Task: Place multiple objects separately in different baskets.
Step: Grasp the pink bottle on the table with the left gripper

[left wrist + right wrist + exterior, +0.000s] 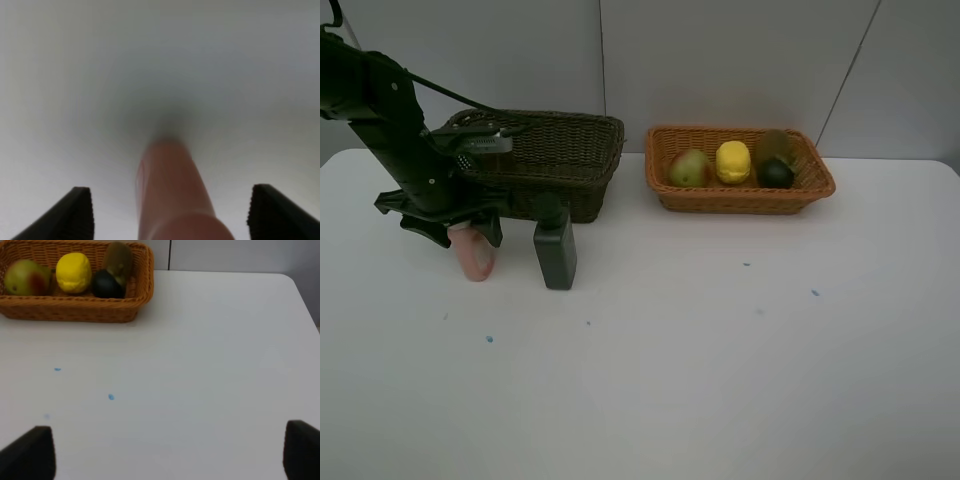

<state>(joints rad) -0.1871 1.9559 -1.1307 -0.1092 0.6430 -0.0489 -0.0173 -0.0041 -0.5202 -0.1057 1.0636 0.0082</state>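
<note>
A pink bottle [476,257] stands on the white table, left of a dark green bottle [555,252]. My left gripper [460,225] is lowered over the pink bottle's top. In the left wrist view the pink bottle [170,195] rises between the two black fingers [75,215], with a gap on each side, so the jaws are open. The dark basket [570,150] stands just behind. The orange basket [815,175] holds an apple [690,168], a lemon [733,162], a kiwi [776,145] and a mangosteen [776,174]. My right gripper [165,455] is open over bare table.
The left arm [390,120] leans across in front of the dark basket's left end. In the right wrist view the orange basket [75,310] stands well away from the right gripper. Small blue specks [815,293] dot the table.
</note>
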